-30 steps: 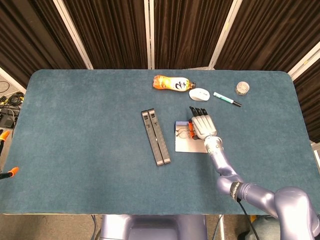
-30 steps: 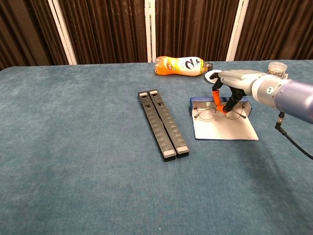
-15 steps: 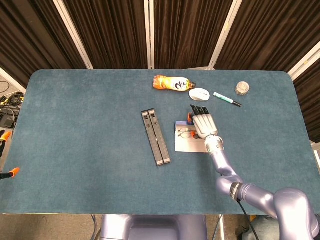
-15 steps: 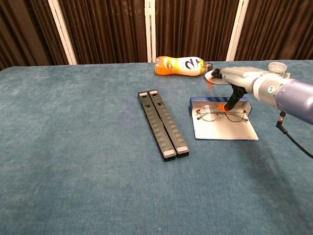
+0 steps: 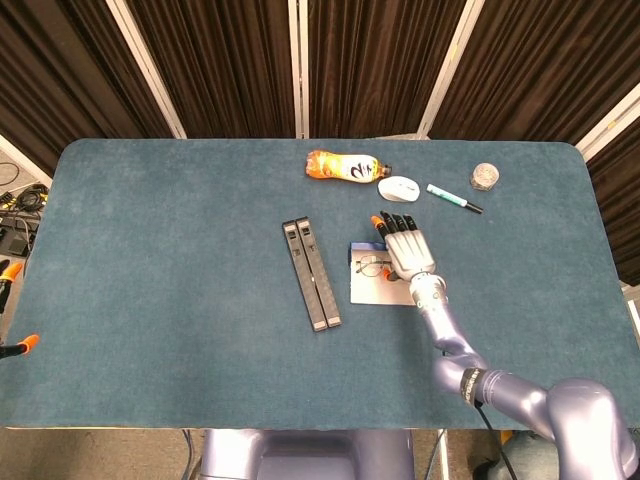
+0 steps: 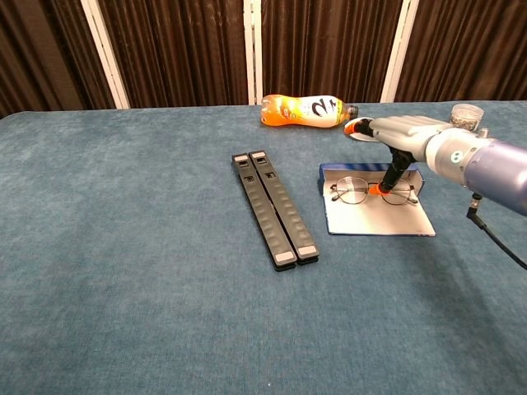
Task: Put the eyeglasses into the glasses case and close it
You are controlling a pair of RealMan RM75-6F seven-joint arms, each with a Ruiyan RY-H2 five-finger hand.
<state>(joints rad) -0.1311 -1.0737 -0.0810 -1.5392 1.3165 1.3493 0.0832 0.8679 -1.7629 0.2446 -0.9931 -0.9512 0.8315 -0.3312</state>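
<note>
**A:** Head view: what lies on the blue table [image 5: 150,260]?

**B:** The right hand [image 5: 405,248] hovers over an open glasses case [image 5: 368,288] with its fingers stretched flat and spread, gripping nothing. The eyeglasses [image 5: 370,266] rest inside the case, half hidden under the hand. Two black bars [image 5: 311,274] lie side by side just left of the case. An orange bottle [image 5: 343,166], a white mouse [image 5: 399,187], a marker [image 5: 454,198] and a small jar [image 5: 485,176] sit farther back.

**A:** And the chest view?

**B:** The eyeglasses [image 6: 372,191] lie folded against the case's [image 6: 379,216] rear wall. The right hand [image 6: 398,132] reaches in from the right, one orange-tipped finger pointing down at the frame's bridge, the others extended. Whether it touches is unclear. The bars [image 6: 274,208] lie to the left, the bottle [image 6: 306,110] behind.
</note>
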